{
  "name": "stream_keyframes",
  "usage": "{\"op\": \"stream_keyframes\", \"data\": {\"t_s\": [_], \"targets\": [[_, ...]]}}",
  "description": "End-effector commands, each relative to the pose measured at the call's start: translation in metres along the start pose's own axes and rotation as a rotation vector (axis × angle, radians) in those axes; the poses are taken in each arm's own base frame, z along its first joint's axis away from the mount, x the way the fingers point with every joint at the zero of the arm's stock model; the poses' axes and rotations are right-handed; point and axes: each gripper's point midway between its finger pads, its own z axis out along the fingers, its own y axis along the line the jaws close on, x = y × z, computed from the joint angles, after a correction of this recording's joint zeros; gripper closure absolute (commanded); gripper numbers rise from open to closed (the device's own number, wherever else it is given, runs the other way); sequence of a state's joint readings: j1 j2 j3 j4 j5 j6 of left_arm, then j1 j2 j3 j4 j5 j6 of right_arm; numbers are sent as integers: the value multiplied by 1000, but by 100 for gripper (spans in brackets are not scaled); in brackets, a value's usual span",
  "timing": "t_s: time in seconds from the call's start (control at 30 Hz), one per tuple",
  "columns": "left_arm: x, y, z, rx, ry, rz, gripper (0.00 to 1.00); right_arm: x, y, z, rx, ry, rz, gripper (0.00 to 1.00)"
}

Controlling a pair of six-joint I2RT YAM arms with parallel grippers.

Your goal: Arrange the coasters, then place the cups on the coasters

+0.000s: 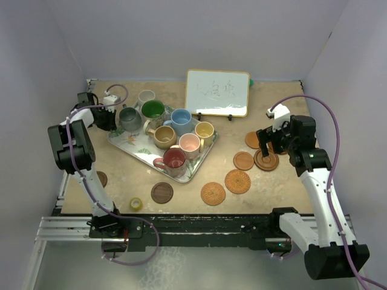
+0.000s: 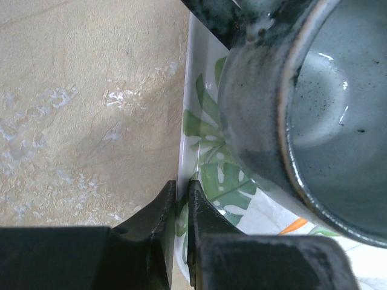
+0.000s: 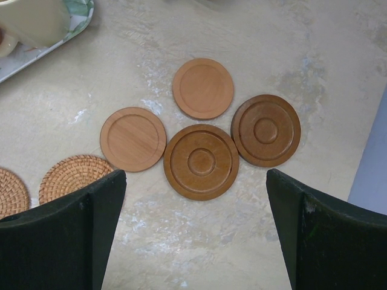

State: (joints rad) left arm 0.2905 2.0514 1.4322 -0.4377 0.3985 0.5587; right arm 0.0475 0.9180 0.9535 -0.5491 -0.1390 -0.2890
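Note:
Several cups stand on a leaf-patterned tray: grey, green-lined, light blue, tan, yellow, pink and red. A white cup stands on the tray's back corner. My left gripper is shut on the tray's rim, right beside the grey cup. My right gripper hovers open over the wooden coasters: two smooth and two ringed. Woven coasters and a dark one lie nearer the front.
A whiteboard stands at the back behind the tray. A small yellow tape roll lies near the front edge. Another brown coaster shows beside the left arm. Walls close the table on the left, back and right.

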Motion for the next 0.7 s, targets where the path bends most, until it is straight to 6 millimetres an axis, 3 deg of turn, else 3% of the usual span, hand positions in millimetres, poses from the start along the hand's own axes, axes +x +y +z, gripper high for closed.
{"op": "stream_keyframes", "data": {"t_s": [0.0, 0.27, 0.67], "targets": [[39, 23, 3, -39, 55, -73, 97, 0, -2, 0, 9, 4, -16, 0], [85, 53, -13, -162, 125, -83, 97, 0, -1, 1, 5, 6, -16, 0], [134, 89, -33, -271, 183, -189, 97, 0, -2, 1, 6, 9, -18, 0]]}}
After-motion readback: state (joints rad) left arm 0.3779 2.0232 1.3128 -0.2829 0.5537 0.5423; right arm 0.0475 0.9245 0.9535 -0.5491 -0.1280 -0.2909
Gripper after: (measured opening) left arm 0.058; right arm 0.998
